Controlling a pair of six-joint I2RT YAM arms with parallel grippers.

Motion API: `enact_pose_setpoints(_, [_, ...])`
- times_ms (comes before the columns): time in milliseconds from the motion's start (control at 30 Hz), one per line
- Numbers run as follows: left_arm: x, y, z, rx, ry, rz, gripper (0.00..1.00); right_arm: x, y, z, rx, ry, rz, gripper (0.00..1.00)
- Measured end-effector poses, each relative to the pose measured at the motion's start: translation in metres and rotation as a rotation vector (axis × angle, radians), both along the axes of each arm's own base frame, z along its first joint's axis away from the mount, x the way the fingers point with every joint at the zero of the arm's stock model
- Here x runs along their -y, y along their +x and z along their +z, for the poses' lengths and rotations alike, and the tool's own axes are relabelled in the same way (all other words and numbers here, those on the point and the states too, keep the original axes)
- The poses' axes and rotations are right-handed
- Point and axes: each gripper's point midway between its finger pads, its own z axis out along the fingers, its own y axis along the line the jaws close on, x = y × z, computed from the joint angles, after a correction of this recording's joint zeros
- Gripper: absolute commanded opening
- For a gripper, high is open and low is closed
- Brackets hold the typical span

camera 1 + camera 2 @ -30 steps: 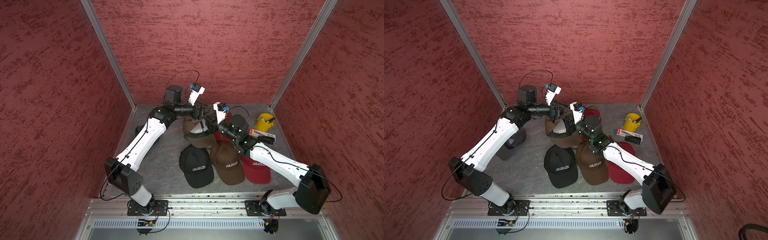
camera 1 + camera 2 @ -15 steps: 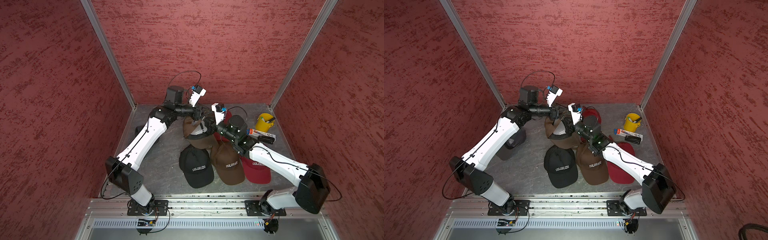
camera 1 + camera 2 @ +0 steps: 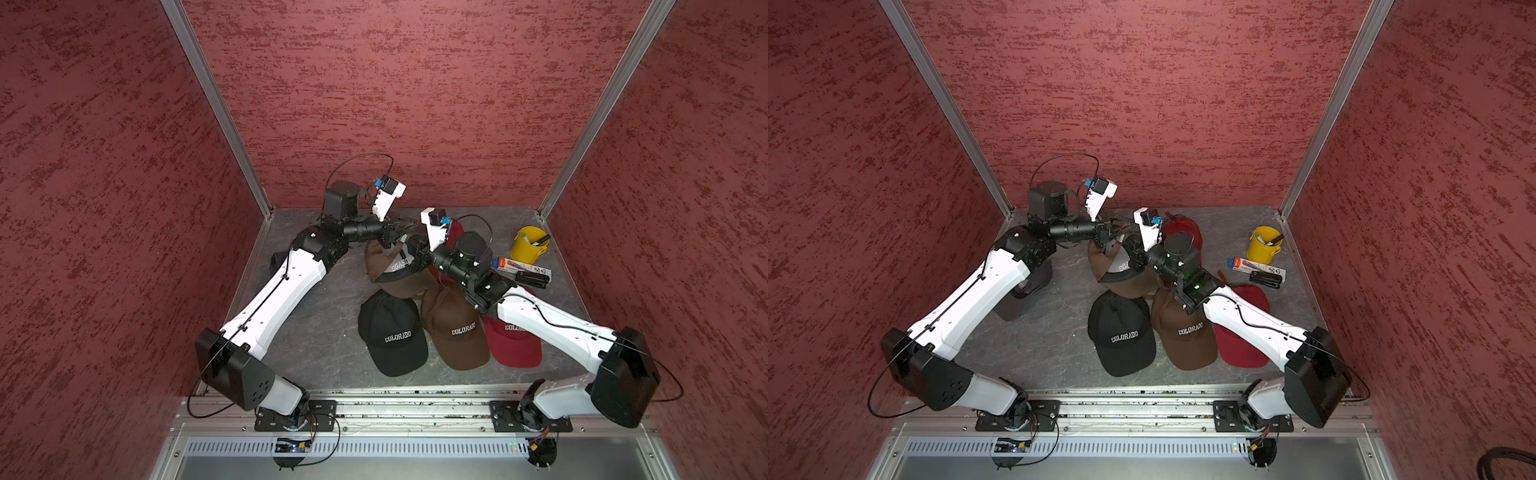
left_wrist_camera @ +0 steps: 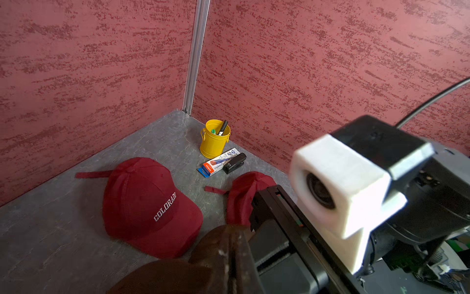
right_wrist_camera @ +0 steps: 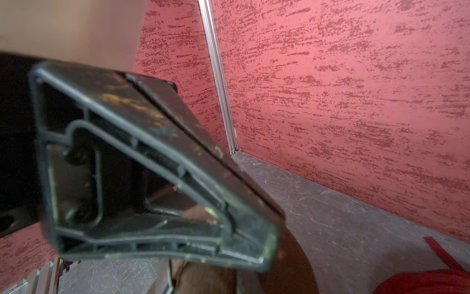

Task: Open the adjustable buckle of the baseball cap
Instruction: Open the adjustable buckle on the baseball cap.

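Observation:
A brown baseball cap (image 3: 390,266) (image 3: 1117,268) is held up off the floor at the back middle, between my two grippers. My left gripper (image 3: 404,232) (image 3: 1120,231) comes in from the left and is shut at the cap's rear edge; in the left wrist view its fingers (image 4: 230,252) are pressed together over brown fabric (image 4: 162,278). My right gripper (image 3: 412,250) (image 3: 1134,254) is shut on the same cap from the right. In the right wrist view the left gripper's fingers (image 5: 152,183) fill the picture, above the cap (image 5: 203,280). The buckle is hidden.
On the floor in front lie a black cap (image 3: 392,332), a second brown cap (image 3: 457,332) and a red cap (image 3: 515,345). Another red cap (image 4: 142,203) lies behind. A yellow bucket (image 3: 528,245), a marker pack (image 3: 513,264) and a stapler (image 3: 534,277) sit at the back right.
My left gripper has drawn back slightly to the left and front and gone from open to shut. The right gripper has stayed shut on the cap, shifting only slightly.

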Motion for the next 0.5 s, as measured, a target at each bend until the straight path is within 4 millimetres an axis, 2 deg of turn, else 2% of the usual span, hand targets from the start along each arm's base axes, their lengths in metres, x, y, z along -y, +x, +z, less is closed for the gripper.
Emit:
enact_pose_setpoints(333, [-0.006, -0.009, 0.008, 0.060, -0.043, 0.008, 0.00, 0.002, 0.002, 0.002, -0.016, 0.021, -0.017, 0.00])
enact_pose_setpoints(500, [-0.011, -0.019, 0.019, 0.107, -0.074, 0.009, 0.00, 0.006, 0.006, 0.004, -0.026, 0.040, -0.036, 0.00])
